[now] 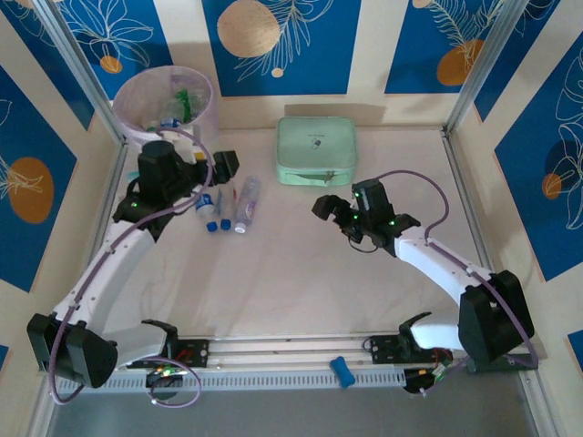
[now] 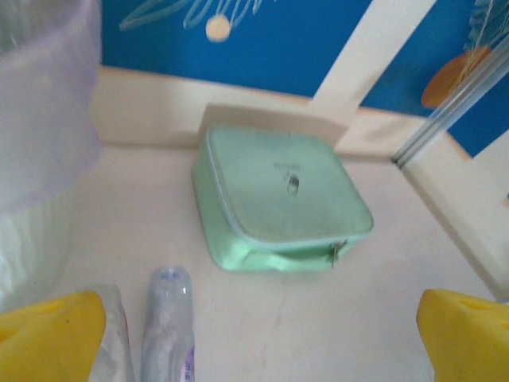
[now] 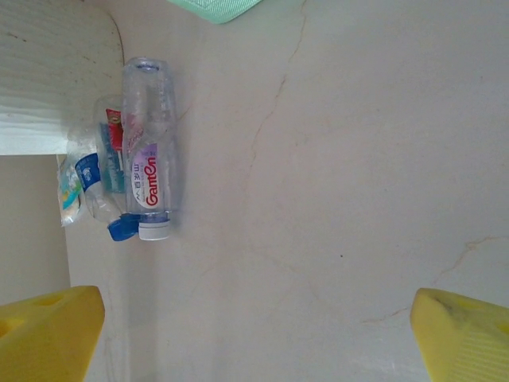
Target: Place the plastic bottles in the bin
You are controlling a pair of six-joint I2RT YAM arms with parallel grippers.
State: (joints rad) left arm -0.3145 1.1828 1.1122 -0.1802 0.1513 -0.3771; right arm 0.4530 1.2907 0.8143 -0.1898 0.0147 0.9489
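Bottles (image 1: pixel 230 205) lie clustered on the table (image 1: pixel 301 282) just right of the bin (image 1: pixel 127 126), which holds several more. Left gripper (image 1: pixel 221 167) hovers by them, jaws spread and empty. Right gripper (image 1: pixel 326 208), also spread and empty, hangs mid-table near the green case (image 1: pixel 315 150).

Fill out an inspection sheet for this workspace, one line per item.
Surface: cream table, faint hairline marks.
Job's things: bin at the far left, holding bottles; loose bottles lie on the table beside it.
Clutter: mint green case at the back; small blue object on the near rail.
Grippers: left gripper open, empty, by the loose bottles; right gripper open, empty, mid-table.
Cables: purple cables run along both arms.
Surroundings: blue and cream wall panels, metal frame posts.
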